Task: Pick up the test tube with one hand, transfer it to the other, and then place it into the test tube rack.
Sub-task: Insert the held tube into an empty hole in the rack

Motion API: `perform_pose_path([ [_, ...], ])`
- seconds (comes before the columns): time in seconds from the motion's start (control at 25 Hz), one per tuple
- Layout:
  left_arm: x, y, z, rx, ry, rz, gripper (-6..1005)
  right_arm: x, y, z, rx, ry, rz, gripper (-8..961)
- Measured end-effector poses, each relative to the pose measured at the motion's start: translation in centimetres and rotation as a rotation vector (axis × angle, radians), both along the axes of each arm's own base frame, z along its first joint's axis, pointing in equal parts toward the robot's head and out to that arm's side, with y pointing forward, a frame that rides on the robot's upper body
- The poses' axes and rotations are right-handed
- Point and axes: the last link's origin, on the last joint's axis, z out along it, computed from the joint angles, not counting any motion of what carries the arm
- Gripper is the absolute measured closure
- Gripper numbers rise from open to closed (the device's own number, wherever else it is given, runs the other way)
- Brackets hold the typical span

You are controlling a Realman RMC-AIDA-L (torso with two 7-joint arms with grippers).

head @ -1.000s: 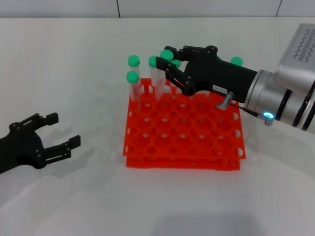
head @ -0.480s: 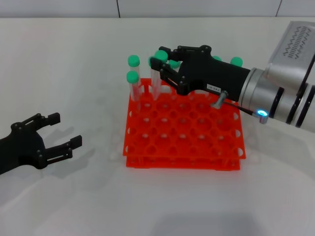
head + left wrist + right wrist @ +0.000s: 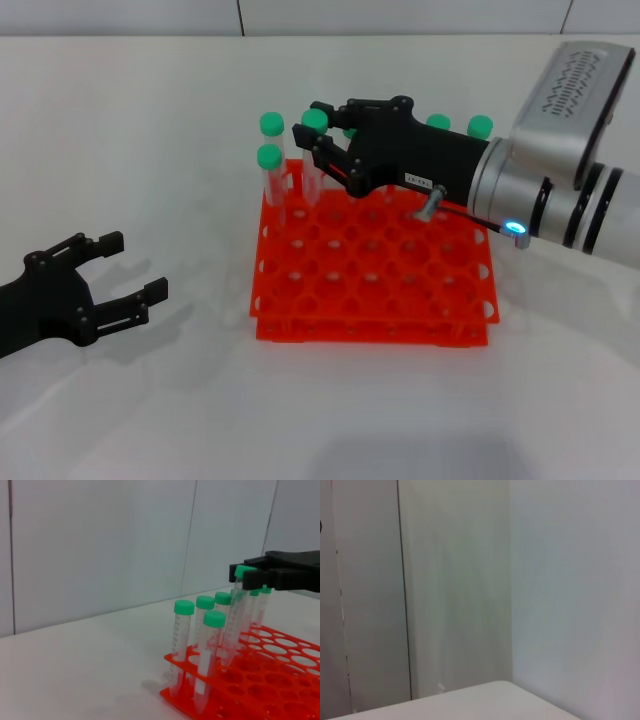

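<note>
The orange-red test tube rack (image 3: 372, 332) stands mid-table. Over its back left holes my right gripper (image 3: 319, 128), black with a white label, is shut on the green cap of a test tube (image 3: 312, 178). That tube (image 3: 234, 617) hangs tilted, its lower end down among the rack's (image 3: 280, 690) holes, and the right gripper (image 3: 246, 575) pinches its top. My left gripper (image 3: 133, 266) rests open and empty near the table's front left. The right wrist view shows only wall and a bit of table.
Other green-capped tubes stand in the rack: two at its back left corner (image 3: 268, 160) (image 3: 270, 126), more behind the right gripper (image 3: 481, 126). From the left wrist they appear as a cluster (image 3: 183, 630). White table surrounds the rack.
My right gripper has shifted left with the tube in it. The left gripper has stayed put.
</note>
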Motion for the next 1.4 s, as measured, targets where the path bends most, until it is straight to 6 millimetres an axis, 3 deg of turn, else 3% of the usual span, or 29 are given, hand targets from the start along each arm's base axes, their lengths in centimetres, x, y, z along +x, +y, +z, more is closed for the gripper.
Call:
perform_pose_path([
  [1.4,0.0,0.1,0.0,0.005,-0.001,0.000,137,0.8,0.5,-1.4,-0.048,-0.065,-0.027,517],
])
